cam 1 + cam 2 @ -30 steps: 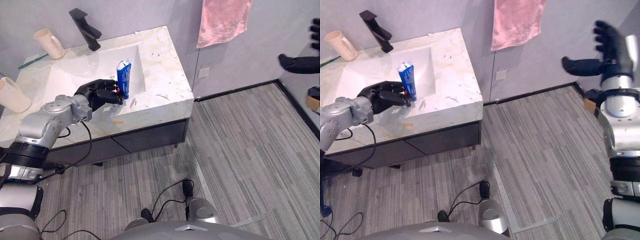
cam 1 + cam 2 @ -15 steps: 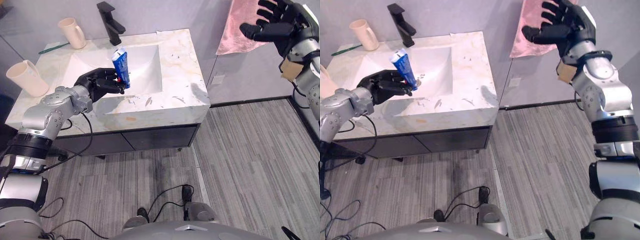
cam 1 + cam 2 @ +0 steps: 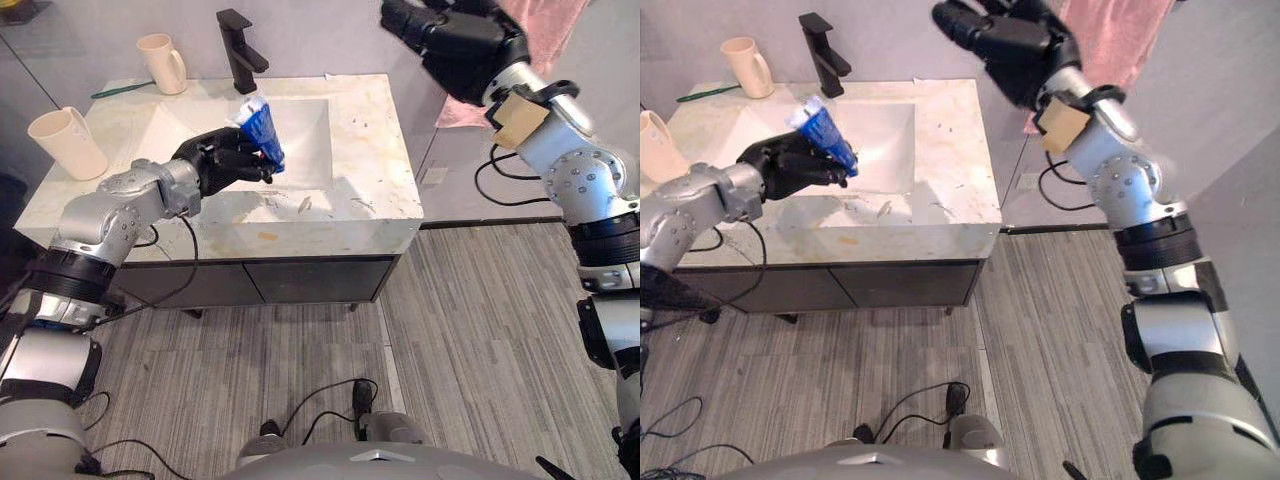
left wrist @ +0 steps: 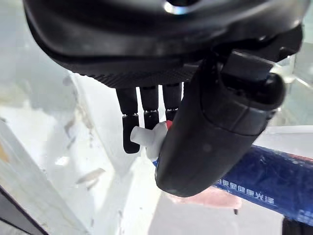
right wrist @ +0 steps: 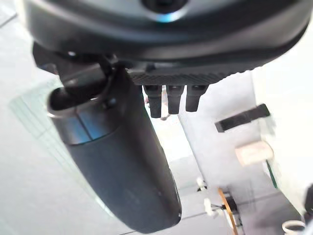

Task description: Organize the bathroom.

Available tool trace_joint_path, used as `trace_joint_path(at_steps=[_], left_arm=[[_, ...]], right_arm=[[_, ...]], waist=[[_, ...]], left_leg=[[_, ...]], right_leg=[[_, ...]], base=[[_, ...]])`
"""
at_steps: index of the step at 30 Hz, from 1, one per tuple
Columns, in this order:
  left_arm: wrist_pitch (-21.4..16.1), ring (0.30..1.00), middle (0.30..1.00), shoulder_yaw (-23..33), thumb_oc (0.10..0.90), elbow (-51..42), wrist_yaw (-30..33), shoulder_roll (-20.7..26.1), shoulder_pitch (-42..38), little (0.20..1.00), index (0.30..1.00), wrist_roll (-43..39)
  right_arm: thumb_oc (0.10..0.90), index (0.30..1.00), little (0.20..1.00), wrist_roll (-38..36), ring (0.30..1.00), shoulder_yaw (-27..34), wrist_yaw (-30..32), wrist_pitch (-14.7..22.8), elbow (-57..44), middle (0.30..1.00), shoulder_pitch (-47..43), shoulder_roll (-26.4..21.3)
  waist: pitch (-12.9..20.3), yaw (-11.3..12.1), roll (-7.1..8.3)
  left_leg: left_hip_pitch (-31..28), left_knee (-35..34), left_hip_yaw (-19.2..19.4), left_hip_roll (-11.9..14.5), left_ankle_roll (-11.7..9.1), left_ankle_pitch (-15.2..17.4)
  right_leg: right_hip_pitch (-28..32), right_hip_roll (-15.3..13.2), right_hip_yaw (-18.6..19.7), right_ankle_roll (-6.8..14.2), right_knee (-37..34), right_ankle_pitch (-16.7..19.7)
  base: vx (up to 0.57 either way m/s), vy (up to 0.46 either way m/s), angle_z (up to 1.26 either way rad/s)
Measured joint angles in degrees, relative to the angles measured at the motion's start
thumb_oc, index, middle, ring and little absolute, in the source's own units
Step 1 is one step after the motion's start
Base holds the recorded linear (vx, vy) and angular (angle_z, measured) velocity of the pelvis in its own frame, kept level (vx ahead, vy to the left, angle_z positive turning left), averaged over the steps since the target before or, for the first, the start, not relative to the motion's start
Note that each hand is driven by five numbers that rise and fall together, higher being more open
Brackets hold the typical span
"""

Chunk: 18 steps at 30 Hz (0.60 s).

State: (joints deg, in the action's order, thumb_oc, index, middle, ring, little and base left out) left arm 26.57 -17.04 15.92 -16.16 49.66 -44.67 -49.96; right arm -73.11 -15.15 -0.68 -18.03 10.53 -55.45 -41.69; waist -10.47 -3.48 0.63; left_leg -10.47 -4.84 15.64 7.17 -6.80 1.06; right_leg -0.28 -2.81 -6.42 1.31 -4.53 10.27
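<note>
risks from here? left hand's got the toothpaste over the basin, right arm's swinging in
1. The left hand pinches the toothpaste tube near its cap end, tilted over the basin; a slip could drop it in.
2. The right hand, open, is high near the pink towel and black faucet; it might snag or knock either.

Two cream ceramic mugs and a black metal faucet crowd the upper left of the frame. The white marble tabletop lies bare at centre, right of the sink basin.
</note>
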Motion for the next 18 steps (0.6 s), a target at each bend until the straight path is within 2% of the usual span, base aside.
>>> trace_joint_path(at_steps=[3, 7, 11, 14, 16, 18], left_arm=[[0.0, 0.300, 0.300, -0.5, 0.400, 0.0, 0.9, -0.2, -2.7, 0.300, 0.300, -1.8], [0.0, 0.300, 0.300, -0.7, 0.400, 0.0, 1.6, -0.2, -4.0, 0.300, 0.300, -3.8], [0.1, 0.300, 0.300, -1.7, 0.400, 0.3, 1.8, -0.2, -4.1, 0.300, 0.300, -3.9], [0.1, 0.300, 0.300, -2.6, 0.400, 0.4, 1.9, -0.3, -4.1, 0.300, 0.300, -4.0], [0.1, 0.300, 0.300, -2.7, 0.400, 0.4, 1.9, -0.4, -4.1, 0.300, 0.300, -4.2], [0.1, 0.300, 0.300, -2.7, 0.400, 0.4, 1.9, -0.4, -4.1, 0.300, 0.300, -4.2]], right_arm=[[0.800, 0.900, 0.900, -0.4, 0.900, -3.8, -0.9, -3.4, -0.1, 0.900, 0.1, 0.0], [0.800, 0.900, 0.900, -0.4, 0.900, -4.9, -2.9, -5.2, -0.1, 0.900, 0.5, 1.1], [0.800, 0.900, 0.900, -0.2, 0.900, -4.9, -4.7, -5.4, 0.3, 0.900, 0.5, 1.1], [0.800, 0.900, 0.900, 5.5, 0.900, -5.2, -9.9, -4.8, 0.5, 0.900, 0.5, 0.9], [0.800, 0.900, 0.900, 10.8, 0.900, -7.1, -12.5, -2.7, 0.4, 0.900, 0.5, -0.2], [0.800, 0.900, 0.900, 13.4, 0.900, -7.5, -13.4, -2.3, 0.5, 0.900, 0.5, -0.7]], waist=[[0.0, -0.1, 0.01], [0.0, -0.7, 0.01], [0.0, -1.4, 0.03], [0.0, -1.8, 0.02], [0.0, -1.9, 0.02], [0.0, -1.9, 0.02]], left_leg=[[-0.1, 0.0, 0.0, 0.0, 0.0, 0.0], [-0.1, 0.0, 0.0, 0.0, 0.0, 0.0], [-0.2, 0.0, 0.1, 0.0, 0.0, 0.0], [-0.4, 0.0, 0.2, 0.0, 0.0, 0.0], [-0.4, 0.0, 0.2, 0.1, 0.0, 0.0], [-0.5, 0.0, 0.3, 0.1, 0.0, 0.0]], right_leg=[[0.1, 0.0, 0.0, 0.0, 0.0, 0.0], [0.2, 0.0, 0.0, 0.0, 0.0, 0.0], [0.3, 0.0, 0.1, 0.0, 0.0, 0.0], [0.3, 0.1, 0.3, 0.0, 0.0, 0.0], [0.3, 0.2, 0.4, 0.0, 0.0, 0.0], [0.3, 0.2, 0.4, 0.0, 0.0, 0.0]], base=[[0.00, 0.000, 0.00], [0.00, 0.000, 0.00], [0.00, 0.000, 0.00], [-0.01, -0.008, -0.04], [0.00, 0.000, 0.00], [0.00, 0.000, 0.00]])
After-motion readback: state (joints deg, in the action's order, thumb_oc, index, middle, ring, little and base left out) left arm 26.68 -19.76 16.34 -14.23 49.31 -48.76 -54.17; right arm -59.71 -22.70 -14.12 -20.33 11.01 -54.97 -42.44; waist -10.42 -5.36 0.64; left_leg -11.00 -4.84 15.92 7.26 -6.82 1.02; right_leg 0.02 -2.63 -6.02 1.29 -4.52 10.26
